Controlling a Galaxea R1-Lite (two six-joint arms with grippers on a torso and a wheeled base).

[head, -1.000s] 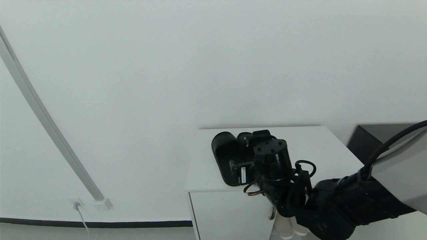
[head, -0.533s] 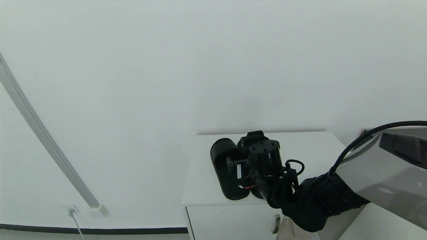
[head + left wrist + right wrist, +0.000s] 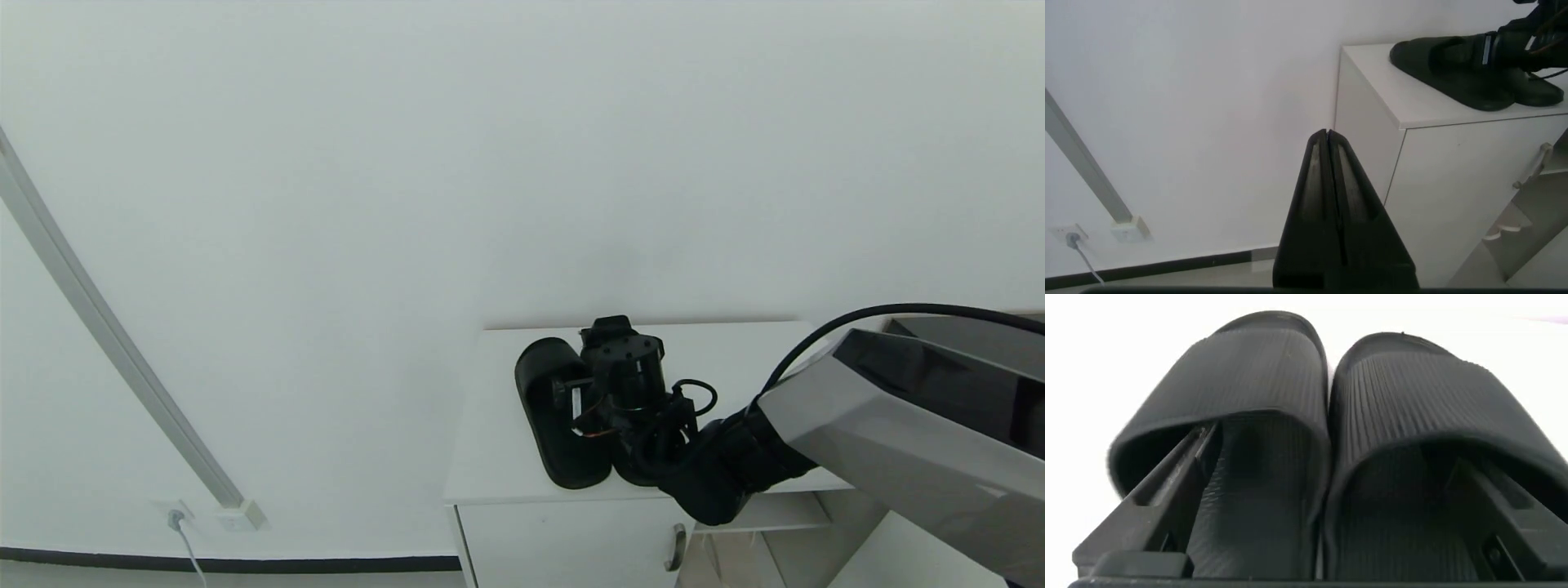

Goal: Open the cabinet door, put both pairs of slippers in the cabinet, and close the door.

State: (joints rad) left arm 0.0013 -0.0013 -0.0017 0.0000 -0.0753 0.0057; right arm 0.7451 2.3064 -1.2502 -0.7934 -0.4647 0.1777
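My right pincer [image 3: 1327,469], spread wide atop the cabinet [image 3: 490,457], grips nothing yet, one finger inside each of the black slippers [image 3: 1261,384]. I should pinch their inner walls together firmly.

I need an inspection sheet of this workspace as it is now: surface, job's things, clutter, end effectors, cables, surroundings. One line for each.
Surface: white cabinet top, flat, carries one pair of slippers.
Job's things: black slippers lie side by side near the top's left front; the cabinet's right side stands open and a shelf shows; the left door looks shut.
Clutter: nothing seen.
End effectors: right end effector open, one finger under each slipper's strap; left end effector shut, holding nothing, held level in front of the cabinet, a little above its top's height.
Cables: black cable along the right arm; a lead hangs from the wall socket.
Surroundings: white wall, grey trunking strip, dark skirting.
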